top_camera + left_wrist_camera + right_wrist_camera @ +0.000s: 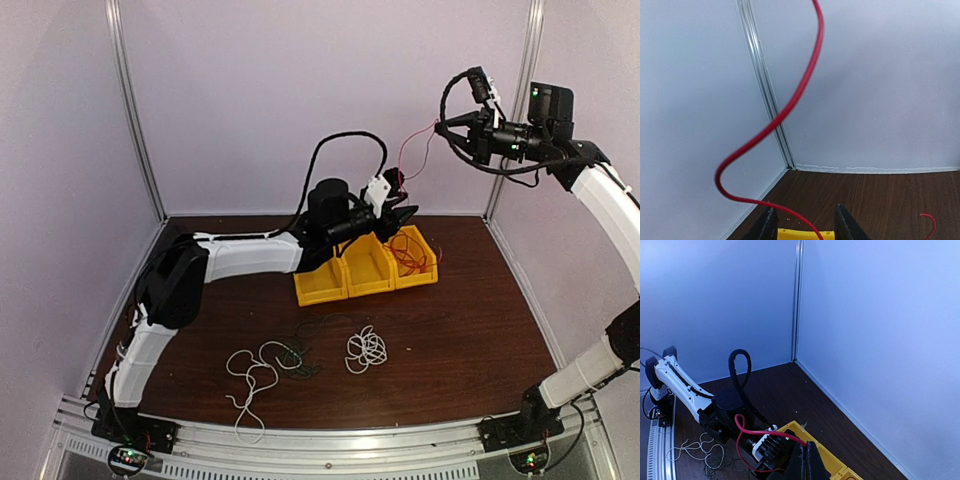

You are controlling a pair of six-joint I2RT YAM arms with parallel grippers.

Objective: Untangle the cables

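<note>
**Overview from the fixed camera, with both wrist views.** The bench (470, 330), a dark wood surface enclosed by pale walls (300, 90), carries everything I am working with.

The left arm (240, 255) reaches from its near-left base across the bench to the far centre. The right arm (610, 200) rises from its near-right base, with its wrist high at the far right.

A row of three yellow bins (365, 275) stands at the far centre of the bench, just below the left wrist.

The left end effector (405, 215) hangs over the rightmost bin. In my left wrist view its two fingers (847, 222) stand partly apart. The red cable (408, 250) passes through the gap between them, and they are not clamped on it.

The right end effector (440, 122) is fully closed and pinches the upper end of the red cable at its tips, as my right wrist view shows. From that grip the red cable curves down and left to the left end effector. The rest of it lies coiled in the rightmost bin.

The other cables lie on the bench, near of the bins:
- A long white cable (250, 375) sprawls in loose loops at the near left.
- A small white cable bundle (367, 348) sits at the centre.
- A dark green cable (303, 358) lies in thin loops between these two, touching the long white cable's right end.
</note>
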